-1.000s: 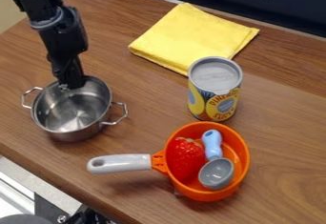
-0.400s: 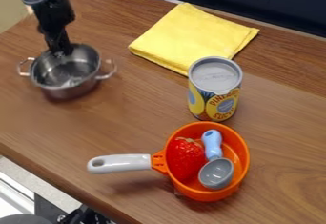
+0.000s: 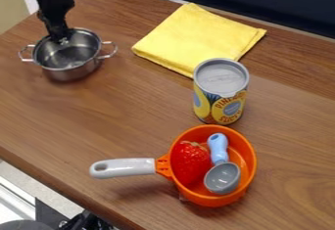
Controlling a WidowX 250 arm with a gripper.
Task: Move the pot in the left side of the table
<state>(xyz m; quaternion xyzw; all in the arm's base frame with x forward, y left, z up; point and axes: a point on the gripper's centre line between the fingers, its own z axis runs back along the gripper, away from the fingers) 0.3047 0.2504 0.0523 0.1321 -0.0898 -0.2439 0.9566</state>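
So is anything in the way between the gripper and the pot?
Nothing visible is: the gripper is at the far rim of the pot. The yellow cloth and the can are off to the pot's right.

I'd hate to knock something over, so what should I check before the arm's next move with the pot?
1. Pot on the left side of the table: ok.
2. Hand at the pot's rim: ok.
3. Firm grip on that rim: cannot tell.
4. Pot resting fully on the table: cannot tell.
5. Pot apart from the yellow cloth: ok.
6. Can upright, apart from the pot: ok.
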